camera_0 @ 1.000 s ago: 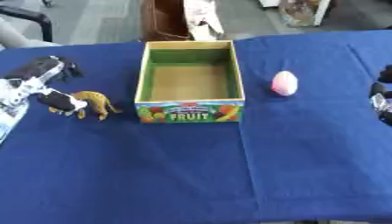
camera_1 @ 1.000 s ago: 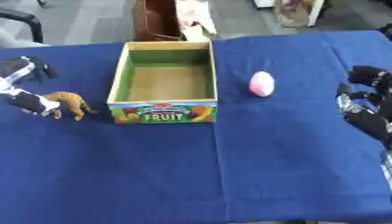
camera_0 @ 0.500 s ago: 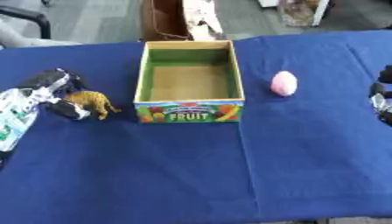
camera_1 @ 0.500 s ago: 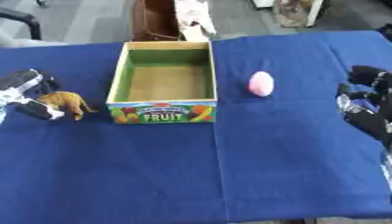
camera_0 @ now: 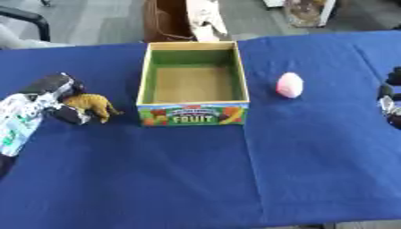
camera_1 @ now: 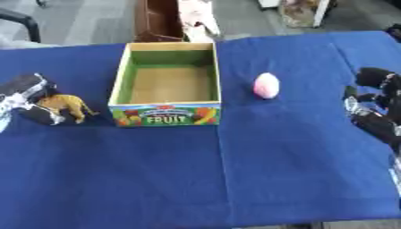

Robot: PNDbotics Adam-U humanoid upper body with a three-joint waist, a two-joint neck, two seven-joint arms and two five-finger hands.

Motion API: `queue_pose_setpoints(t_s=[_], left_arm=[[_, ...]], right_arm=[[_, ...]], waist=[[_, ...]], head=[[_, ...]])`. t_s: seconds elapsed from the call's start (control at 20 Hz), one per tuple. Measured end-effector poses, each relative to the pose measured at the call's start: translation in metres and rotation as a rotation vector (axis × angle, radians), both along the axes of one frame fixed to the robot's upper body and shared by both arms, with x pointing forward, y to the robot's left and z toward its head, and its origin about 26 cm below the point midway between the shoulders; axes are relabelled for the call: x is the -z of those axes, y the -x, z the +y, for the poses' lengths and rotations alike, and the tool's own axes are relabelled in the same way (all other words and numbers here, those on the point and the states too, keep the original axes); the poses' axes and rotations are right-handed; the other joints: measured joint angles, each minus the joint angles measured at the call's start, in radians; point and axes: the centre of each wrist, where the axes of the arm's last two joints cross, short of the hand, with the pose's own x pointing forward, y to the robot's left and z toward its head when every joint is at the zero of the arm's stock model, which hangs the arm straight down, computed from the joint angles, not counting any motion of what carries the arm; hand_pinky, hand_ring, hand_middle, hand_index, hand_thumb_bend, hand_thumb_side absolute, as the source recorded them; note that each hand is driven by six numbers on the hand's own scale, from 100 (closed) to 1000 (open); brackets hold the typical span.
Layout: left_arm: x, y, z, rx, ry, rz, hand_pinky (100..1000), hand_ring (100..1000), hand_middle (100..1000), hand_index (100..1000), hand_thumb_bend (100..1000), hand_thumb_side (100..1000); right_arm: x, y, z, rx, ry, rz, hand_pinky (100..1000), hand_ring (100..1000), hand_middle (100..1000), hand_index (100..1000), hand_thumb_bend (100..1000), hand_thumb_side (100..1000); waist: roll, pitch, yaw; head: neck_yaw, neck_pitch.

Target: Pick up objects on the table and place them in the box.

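Observation:
An open cardboard box (camera_0: 194, 114) with "FRUIT" on its front stands mid-table, and nothing lies inside it. A pink egg (camera_0: 289, 85) lies on the cloth to its right. Left of the box stands a small yellow-brown toy animal (camera_0: 95, 105). My left hand (camera_0: 49, 95) comes in from the left edge, open, with one black finger above and one below the toy's front end, right against it. My right hand (camera_1: 379, 114) rests at the right edge, open and holding nothing, well apart from the egg.
The blue cloth (camera_0: 196, 179) covers the whole table, whose front edge runs along the bottom of the view. Behind the far edge stand a brown piece of furniture (camera_0: 166, 21) and a white object (camera_0: 206, 18). A chair arm (camera_0: 23, 15) shows at top left.
My left hand has come down and to the right, from beside the toy animal to around its front end. The box, the egg and my right hand have stayed put.

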Motion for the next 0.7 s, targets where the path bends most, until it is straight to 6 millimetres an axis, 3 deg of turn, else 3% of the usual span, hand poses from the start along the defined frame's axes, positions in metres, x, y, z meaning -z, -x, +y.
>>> queue_pose_setpoints(t_s=[0.1, 0.4, 0.7], left_arm=[[-0.002, 0.000, -0.001, -0.009, 0.001, -0.035, 285, 171, 147, 318, 237, 189], [-0.020, 0.000, -0.007, -0.007, 0.025, -0.122, 286, 169, 142, 316, 245, 192], [-0.082, -0.009, -0.027, 0.076, -0.014, -0.253, 300, 175, 146, 320, 265, 197]], right_arm=[[0.001, 0.000, 0.000, 0.000, -0.001, 0.001, 589, 774, 698, 782, 159, 100], [0.001, 0.000, 0.000, 0.001, -0.002, 0.004, 589, 774, 698, 782, 160, 100], [0.001, 0.000, 0.000, -0.001, -0.001, 0.006, 590, 774, 698, 782, 159, 100]], waist=[[0.000, 0.000, 0.000], [0.000, 0.000, 0.000], [0.001, -0.010, 0.000]], head=[[0.000, 0.000], [-0.001, 0.000], [0.000, 0.000]])
